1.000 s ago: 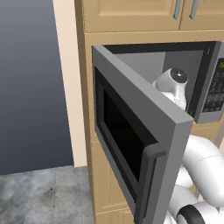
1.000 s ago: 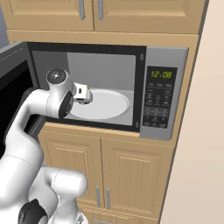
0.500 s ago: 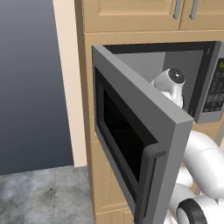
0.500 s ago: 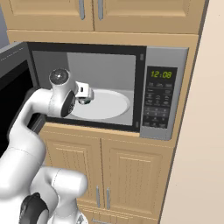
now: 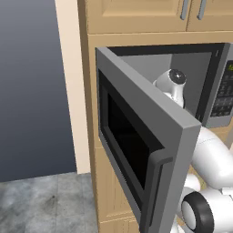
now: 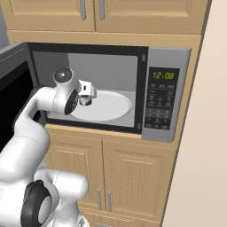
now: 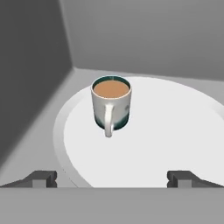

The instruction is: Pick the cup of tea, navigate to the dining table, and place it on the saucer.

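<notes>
1. Whitish-grey glaze covers the cup of tea, a small cylinder with a dark green rim and base, a small looped handle turned toward the hand camera, and flat brown liquid inside.
2. The cup stands upright on the round white microwave plate, toward its left part in the hand view; the plate is smooth, flat and matt.
3. The plate lies on the plain grey floor of the microwave, a boxy steel-grey oven with smooth grey inner walls, a dark keypad and a green clock display on its right face.
4. The microwave door stands swung wide open: a thick grey frame around a black glass panel, with a dark vertical handle near its free edge.
5. The tool is spread: its two small dark fingertips sit far apart at the lower edge of the hand view, with the cup ahead of them and between their lines, not touched.
6. In the right base view the tool reaches just inside the oven mouth at the left side of the plate, with a glimpse of dark green right by it.
7. Light tan wood cabinets, with panelled doors and slim metal handles, frame the oven above and below.
</notes>
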Motion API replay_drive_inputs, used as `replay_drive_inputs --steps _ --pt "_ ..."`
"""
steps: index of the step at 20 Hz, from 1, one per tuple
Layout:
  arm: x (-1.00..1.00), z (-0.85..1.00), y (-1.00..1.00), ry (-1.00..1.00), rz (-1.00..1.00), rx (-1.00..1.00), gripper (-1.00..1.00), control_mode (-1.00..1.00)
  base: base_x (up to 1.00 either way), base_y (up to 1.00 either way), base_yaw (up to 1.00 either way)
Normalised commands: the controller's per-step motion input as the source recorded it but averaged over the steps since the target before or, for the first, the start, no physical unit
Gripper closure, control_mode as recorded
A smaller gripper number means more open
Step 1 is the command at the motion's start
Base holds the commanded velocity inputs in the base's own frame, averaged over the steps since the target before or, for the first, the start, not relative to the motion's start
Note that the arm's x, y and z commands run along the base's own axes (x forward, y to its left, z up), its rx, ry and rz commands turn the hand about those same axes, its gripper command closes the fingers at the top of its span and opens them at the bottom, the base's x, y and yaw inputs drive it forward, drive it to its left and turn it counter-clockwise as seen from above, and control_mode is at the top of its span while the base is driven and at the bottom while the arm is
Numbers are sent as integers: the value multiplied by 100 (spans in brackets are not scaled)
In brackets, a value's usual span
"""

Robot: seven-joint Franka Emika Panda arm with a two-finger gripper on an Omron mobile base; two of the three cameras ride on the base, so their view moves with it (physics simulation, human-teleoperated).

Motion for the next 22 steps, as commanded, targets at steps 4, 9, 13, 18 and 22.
replay_drive_inputs --steps 4,9,13,18,22 --pt "22 0 17 0 -1 0 -100 -100 0 0 0" --pt "23 -9 18 2 0 0 -100 -100 0 0 0" --pt "19 -13 1 1 0 0 -100 -100 0 0 0" --pt "23 -7 0 2 1 0 -100 -100 0 0 0" --pt "26 -10 0 8 2 0 -100 -100 0 0 0"
